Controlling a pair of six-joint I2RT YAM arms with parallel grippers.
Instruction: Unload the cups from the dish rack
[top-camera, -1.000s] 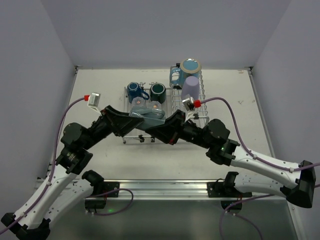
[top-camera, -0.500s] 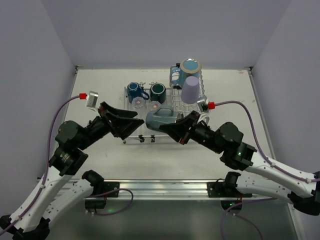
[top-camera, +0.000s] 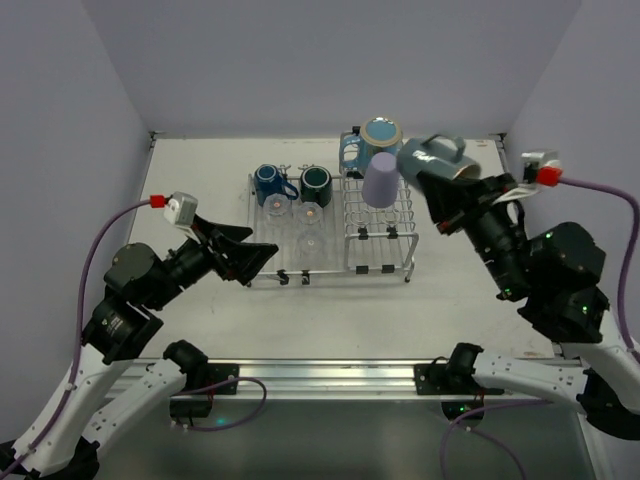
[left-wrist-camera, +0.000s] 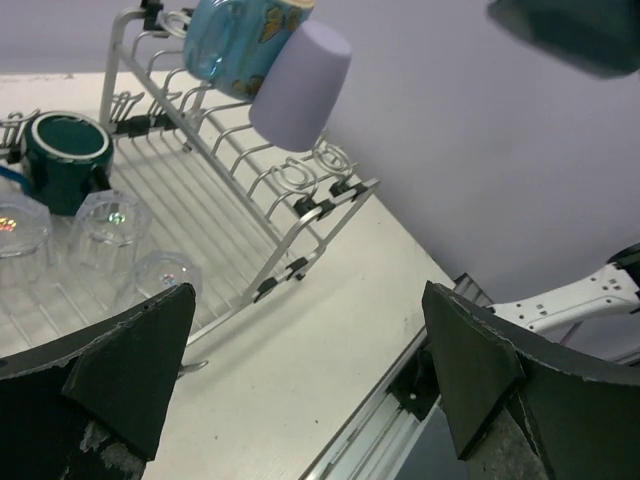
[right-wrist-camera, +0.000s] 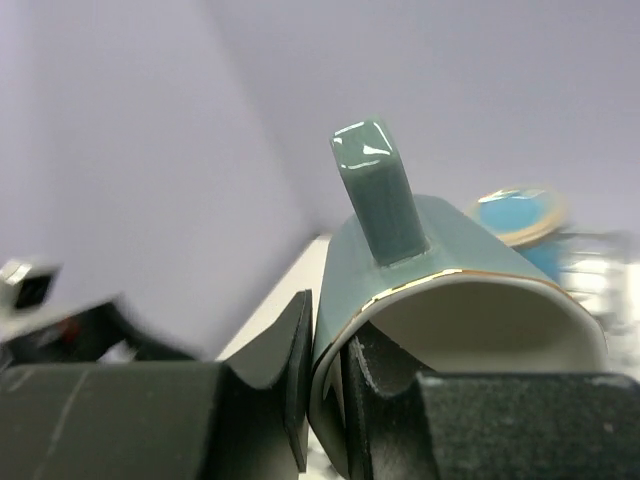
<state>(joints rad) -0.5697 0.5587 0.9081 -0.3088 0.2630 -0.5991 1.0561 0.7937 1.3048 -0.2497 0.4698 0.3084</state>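
Observation:
My right gripper (top-camera: 453, 193) is shut on the rim of a grey-green mug (top-camera: 430, 159) and holds it high in the air, right of the dish rack (top-camera: 383, 262). In the right wrist view one finger is inside the mug (right-wrist-camera: 450, 260) and one outside; the gripper (right-wrist-camera: 328, 385) pinches its wall. My left gripper (top-camera: 251, 262) is open and empty by the rack's front left corner. In the rack stand a blue mug (top-camera: 268, 183), a dark green mug (top-camera: 316, 182), a light-blue mug (top-camera: 370, 141), a lavender tumbler (top-camera: 380, 180) and clear glasses (top-camera: 310, 213).
The left wrist view shows the rack's raised tined section (left-wrist-camera: 290, 190) with the tumbler (left-wrist-camera: 300, 85), the dark green mug (left-wrist-camera: 62, 160), glasses (left-wrist-camera: 110, 222) and bare table (left-wrist-camera: 330, 330) in front. Grey walls enclose the table; a metal rail (top-camera: 330, 372) runs along its near edge.
My right gripper has taken the grey-green mug from my left gripper in mid-air and carried it up and to the right. My left gripper has let go and drawn back to the left, open.

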